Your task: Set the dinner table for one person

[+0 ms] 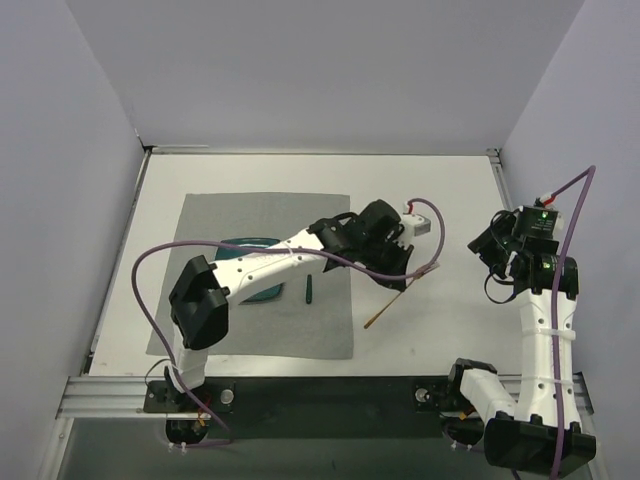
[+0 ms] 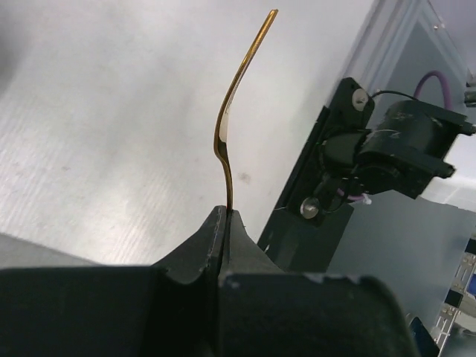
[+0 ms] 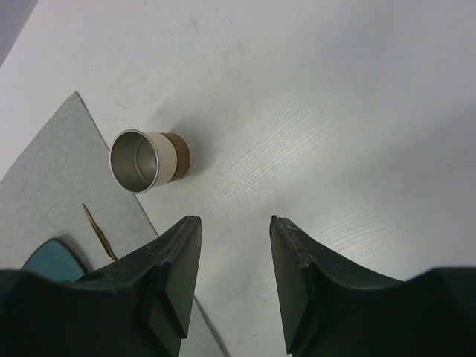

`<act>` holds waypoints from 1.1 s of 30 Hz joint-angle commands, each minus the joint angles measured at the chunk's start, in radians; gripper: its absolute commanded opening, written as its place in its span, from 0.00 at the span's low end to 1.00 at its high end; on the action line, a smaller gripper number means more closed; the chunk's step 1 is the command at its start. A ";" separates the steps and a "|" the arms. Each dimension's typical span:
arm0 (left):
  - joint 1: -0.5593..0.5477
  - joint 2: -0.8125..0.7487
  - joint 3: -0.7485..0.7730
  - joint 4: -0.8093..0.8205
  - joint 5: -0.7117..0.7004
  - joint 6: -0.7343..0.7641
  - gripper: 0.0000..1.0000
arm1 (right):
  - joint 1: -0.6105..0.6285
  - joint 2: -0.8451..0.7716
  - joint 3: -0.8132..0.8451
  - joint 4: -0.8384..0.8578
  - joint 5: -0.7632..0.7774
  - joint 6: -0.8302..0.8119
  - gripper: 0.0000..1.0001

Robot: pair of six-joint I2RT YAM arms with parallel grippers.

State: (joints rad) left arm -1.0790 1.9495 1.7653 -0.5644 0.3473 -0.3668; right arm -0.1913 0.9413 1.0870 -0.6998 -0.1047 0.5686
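Two arms, one busy | step: laying cutlery, left gripper pinched tight on thin gold utensil over the bare dinner table, just right of the grey mat | next, I'd guess: lower it flat, then let go | right gripper spread, empty | pinch only clear on left wrist cam, metal cup only on right wrist cam

White dinner table, seemingly gold utensil
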 commanded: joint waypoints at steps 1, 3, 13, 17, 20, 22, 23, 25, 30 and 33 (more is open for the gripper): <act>0.124 -0.083 -0.071 -0.032 0.042 0.032 0.00 | -0.008 -0.006 0.028 -0.001 0.014 0.002 0.42; 0.184 -0.133 -0.110 -0.052 0.041 0.069 0.00 | -0.008 -0.006 0.025 0.000 0.016 0.007 0.42; 0.669 -0.421 -0.400 -0.132 0.088 0.287 0.00 | 0.001 -0.010 -0.032 0.037 0.008 0.042 0.42; 0.939 -0.483 -0.478 -0.184 0.131 0.361 0.00 | 0.016 -0.012 -0.048 0.059 -0.003 0.051 0.42; 1.148 -0.471 -0.507 -0.195 0.154 0.472 0.00 | 0.062 0.005 -0.039 0.063 0.016 0.053 0.42; 1.251 -0.434 -0.486 -0.204 0.156 0.535 0.00 | 0.087 0.019 -0.030 0.066 0.039 0.050 0.42; 1.280 -0.390 -0.475 -0.219 0.169 0.551 0.00 | 0.114 0.024 -0.026 0.066 0.045 0.045 0.42; 1.330 -0.342 -0.449 -0.236 0.179 0.592 0.00 | 0.133 0.036 -0.019 0.068 0.060 0.042 0.42; 1.387 -0.222 -0.455 -0.258 0.171 0.644 0.00 | 0.156 0.045 -0.021 0.072 0.071 0.043 0.42; 1.386 -0.170 -0.463 -0.244 0.193 0.640 0.00 | 0.162 0.045 -0.036 0.074 0.079 0.045 0.42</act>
State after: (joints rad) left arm 0.2974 1.7405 1.2800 -0.7929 0.4770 0.2207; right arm -0.0402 0.9863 1.0489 -0.6430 -0.0639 0.6090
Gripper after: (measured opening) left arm 0.024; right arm 0.422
